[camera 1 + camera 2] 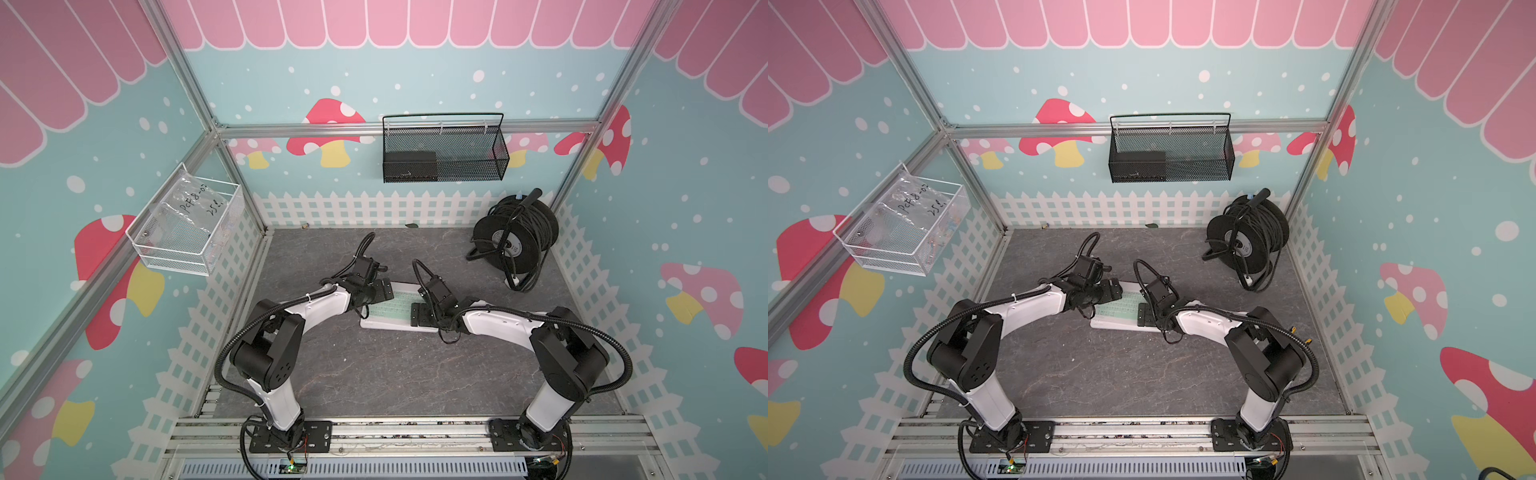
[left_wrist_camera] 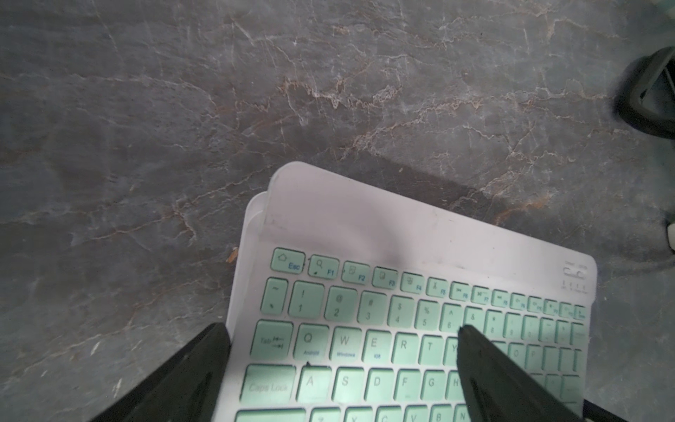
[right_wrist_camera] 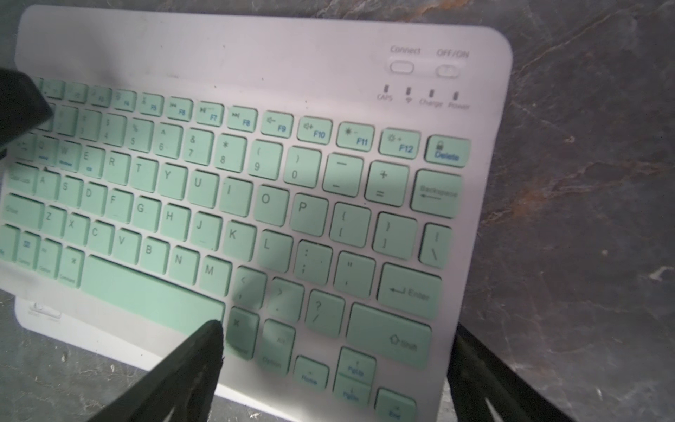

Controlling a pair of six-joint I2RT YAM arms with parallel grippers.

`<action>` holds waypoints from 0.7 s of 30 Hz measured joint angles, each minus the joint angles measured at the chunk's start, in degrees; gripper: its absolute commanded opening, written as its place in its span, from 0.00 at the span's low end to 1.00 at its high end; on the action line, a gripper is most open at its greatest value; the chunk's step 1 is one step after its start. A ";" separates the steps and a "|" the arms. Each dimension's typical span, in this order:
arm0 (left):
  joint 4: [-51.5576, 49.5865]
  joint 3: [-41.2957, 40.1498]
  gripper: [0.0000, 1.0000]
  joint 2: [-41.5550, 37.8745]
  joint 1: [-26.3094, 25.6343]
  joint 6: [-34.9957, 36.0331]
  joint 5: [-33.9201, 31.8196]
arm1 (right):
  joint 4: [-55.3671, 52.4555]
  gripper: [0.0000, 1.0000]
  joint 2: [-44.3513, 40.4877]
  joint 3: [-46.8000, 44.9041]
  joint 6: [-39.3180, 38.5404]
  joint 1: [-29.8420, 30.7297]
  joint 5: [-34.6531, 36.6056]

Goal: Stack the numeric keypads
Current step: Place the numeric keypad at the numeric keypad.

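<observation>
The keyboards lie as one pile (image 1: 390, 309) (image 1: 1118, 311) in the middle of the grey table in both top views. The top one has mint green keys and a white frame (image 2: 365, 226) (image 3: 255, 54). White frames of lower ones peek out beneath it (image 2: 252, 219) (image 3: 36, 314); how many lie below is hidden. My left gripper (image 1: 380, 291) (image 2: 339, 327) hovers open over the pile's left end, one finger off the edge, one over the keys. Over the right end my right gripper (image 1: 419, 313) (image 3: 338, 326) stands open, nothing held.
A black cable reel (image 1: 515, 237) (image 1: 1246, 237) stands at the back right of the table, its edge showing in the left wrist view (image 2: 646, 95). A black mesh basket (image 1: 444, 149) hangs on the back wall and a white wire basket (image 1: 187, 224) on the left wall.
</observation>
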 measured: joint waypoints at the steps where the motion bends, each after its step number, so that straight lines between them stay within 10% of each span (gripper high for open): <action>1: -0.11 0.37 1.00 0.33 0.02 0.28 0.11 | 0.00 0.94 0.00 0.00 0.02 0.00 0.00; 21: -2.78 1.70 0.99 1.25 0.02 2.38 -2.38 | 0.00 0.95 0.00 0.00 0.26 0.00 0.02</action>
